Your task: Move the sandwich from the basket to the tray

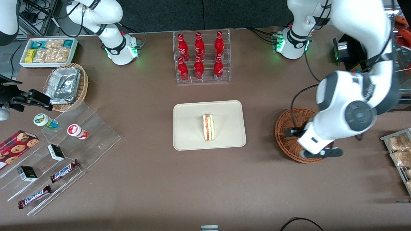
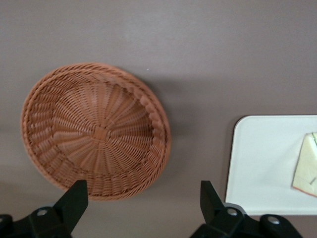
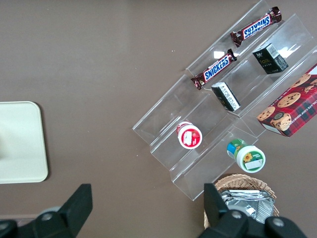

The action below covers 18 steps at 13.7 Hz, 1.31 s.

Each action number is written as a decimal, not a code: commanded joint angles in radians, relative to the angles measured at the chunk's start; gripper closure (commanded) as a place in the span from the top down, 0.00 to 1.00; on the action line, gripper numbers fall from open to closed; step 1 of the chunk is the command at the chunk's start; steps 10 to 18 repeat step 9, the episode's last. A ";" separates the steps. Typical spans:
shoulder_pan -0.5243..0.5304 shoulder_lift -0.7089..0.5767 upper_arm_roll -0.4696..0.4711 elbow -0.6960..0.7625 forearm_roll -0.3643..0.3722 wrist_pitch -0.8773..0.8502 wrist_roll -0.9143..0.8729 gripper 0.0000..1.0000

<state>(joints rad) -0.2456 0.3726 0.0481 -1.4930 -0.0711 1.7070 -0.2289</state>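
1. Your left arm's gripper (image 2: 142, 186) hangs above the table at the working arm's end, over the basket (image 1: 284, 134). In the front view the arm's forearm covers much of that basket.
2. You can read the pincer in the left wrist view: the two black fingers (image 2: 74, 198) stand wide apart and nothing is between them.
3. The sandwich (image 1: 208, 127) is on the tray (image 1: 189, 112), near the tray's middle. It stands on edge, with its red and orange filling stripes facing up toward the front camera. The gripper is well apart from it.
4. The tray lies flat at the middle of the brown table (image 1: 154, 186), toward the parked arm's end from the basket, with bare table between the two.
5. In the wrist view you see the basket's whole woven floor, down to the small square knot at its centre.
6. A clear rack of red bottles (image 1: 201, 57) stands farther from the front camera than the tray.
7. Toward the parked arm's end, a white bin of snack packets (image 1: 48, 51) sits beside a tan wicker basket holding silver foil (image 1: 65, 86).
8. Nearer the camera than those, clear acrylic steps (image 1: 86, 138) carry two small tubs, two dark boxes and two Snickers bars (image 1: 64, 170). A red cookie box (image 1: 16, 147) lies beside them.
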 commanded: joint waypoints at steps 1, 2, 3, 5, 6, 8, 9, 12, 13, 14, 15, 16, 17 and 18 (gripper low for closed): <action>0.158 -0.180 -0.137 -0.165 0.036 -0.015 0.023 1.00; 0.189 -0.226 -0.157 -0.193 0.040 -0.041 0.034 1.00; 0.225 -0.268 -0.183 -0.205 0.042 -0.071 0.055 1.00; 0.281 -0.329 -0.208 -0.193 0.042 -0.165 0.117 1.00; 0.285 -0.351 -0.208 -0.181 0.040 -0.196 0.121 1.00; 0.295 -0.374 -0.205 -0.153 0.040 -0.240 0.122 1.00; 0.307 -0.376 -0.205 -0.139 0.040 -0.251 0.123 1.00; 0.307 -0.376 -0.205 -0.139 0.040 -0.251 0.123 1.00; 0.307 -0.376 -0.205 -0.139 0.040 -0.251 0.123 1.00; 0.307 -0.376 -0.205 -0.139 0.040 -0.251 0.123 1.00; 0.307 -0.376 -0.205 -0.139 0.040 -0.251 0.123 1.00; 0.307 -0.376 -0.205 -0.139 0.040 -0.251 0.123 1.00; 0.307 -0.376 -0.205 -0.139 0.040 -0.251 0.123 1.00; 0.307 -0.376 -0.205 -0.139 0.040 -0.251 0.123 1.00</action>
